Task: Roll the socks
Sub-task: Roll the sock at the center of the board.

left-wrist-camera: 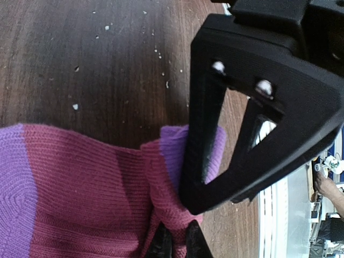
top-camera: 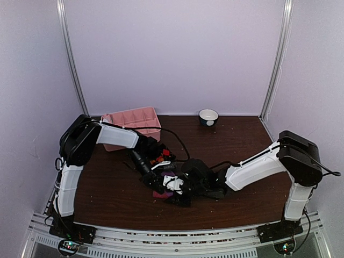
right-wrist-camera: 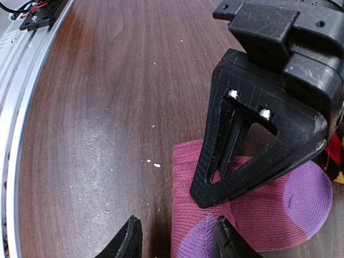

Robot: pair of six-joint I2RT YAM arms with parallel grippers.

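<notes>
Magenta sock [left-wrist-camera: 80, 188] with purple toe and cuff lies on the dark wooden table [left-wrist-camera: 80, 54], near the front middle, between both arms; the left gripper [left-wrist-camera: 177, 243] is clenched on a raised fold of its knit; the right gripper [right-wrist-camera: 177, 242] stands with jaws apart, straddling the sock's edge, nothing clamped; a black argyle sock [right-wrist-camera: 336, 156] lies just beside it; a pink tray [top-camera: 131, 122] and a small bowl [top-camera: 208, 116] sit at the far edge.

Top view, the pink sock [top-camera: 159, 194] is mostly buried under the left claw [top-camera: 161, 183] and right claw [top-camera: 181, 194]. And the argyle sock [right-wrist-camera: 337, 158]? Just a sliver at the right wrist view's edge.
</notes>
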